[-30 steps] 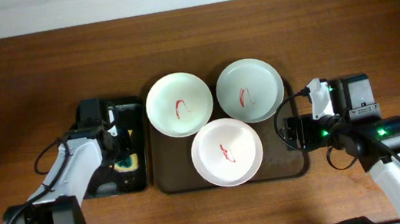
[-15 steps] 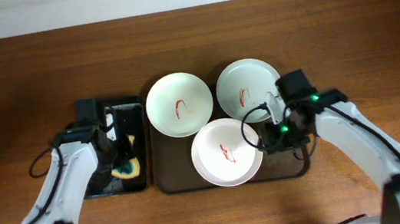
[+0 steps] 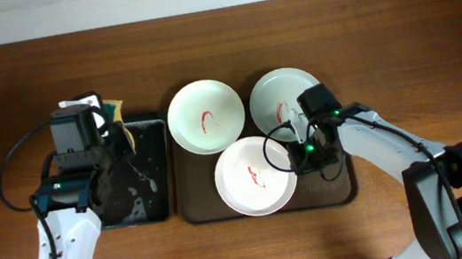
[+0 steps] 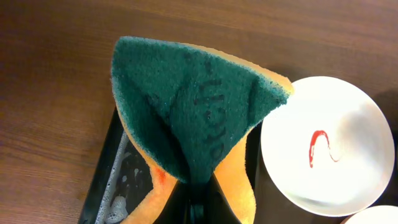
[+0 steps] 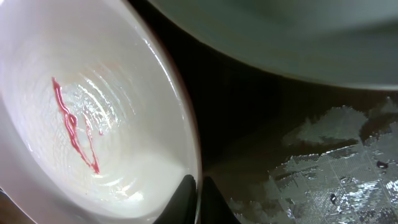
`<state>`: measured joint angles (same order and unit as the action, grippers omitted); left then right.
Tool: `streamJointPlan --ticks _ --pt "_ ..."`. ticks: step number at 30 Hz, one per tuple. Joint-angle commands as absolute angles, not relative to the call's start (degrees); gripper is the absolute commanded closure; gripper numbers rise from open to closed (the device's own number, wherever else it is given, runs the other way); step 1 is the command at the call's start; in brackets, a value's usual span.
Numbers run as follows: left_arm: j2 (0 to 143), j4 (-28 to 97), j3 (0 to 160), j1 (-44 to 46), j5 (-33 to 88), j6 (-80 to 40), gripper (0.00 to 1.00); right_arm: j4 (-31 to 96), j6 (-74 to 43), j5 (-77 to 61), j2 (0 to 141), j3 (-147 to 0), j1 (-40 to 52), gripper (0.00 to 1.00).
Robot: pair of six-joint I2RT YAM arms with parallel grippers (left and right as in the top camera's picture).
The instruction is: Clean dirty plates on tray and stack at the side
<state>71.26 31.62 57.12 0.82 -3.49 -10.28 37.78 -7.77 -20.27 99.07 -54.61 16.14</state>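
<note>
The left gripper [image 4: 200,198] clamps a sponge [image 4: 193,106] above the tub [image 3: 151,162], while the right gripper [image 5: 196,186] pinches the rim of the near plate [image 5: 93,118] on the tray [image 3: 195,211].

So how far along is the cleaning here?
Done: nothing. The back-left plate, mint plate and front plate all sit smeared red on the tray, none stacked. In hand: left tool holds the sponge by the black tub; right tool pinches the front plate's rim. Left: scrub and stack all three.
</note>
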Motion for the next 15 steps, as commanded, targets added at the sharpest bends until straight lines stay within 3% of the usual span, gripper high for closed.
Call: streamJointPlan --ticks 1,15 --pt "69.8 31.0 58.3 0.7 -4.4 -9.3 1.0 37.6 -8.1 -20.4 99.5 -55.3 16.6 0.96" --pt "69.8 32.6 58.2 0.7 -4.3 -9.4 1.0 37.6 -8.1 -20.4 99.5 -55.3 16.7 0.96"
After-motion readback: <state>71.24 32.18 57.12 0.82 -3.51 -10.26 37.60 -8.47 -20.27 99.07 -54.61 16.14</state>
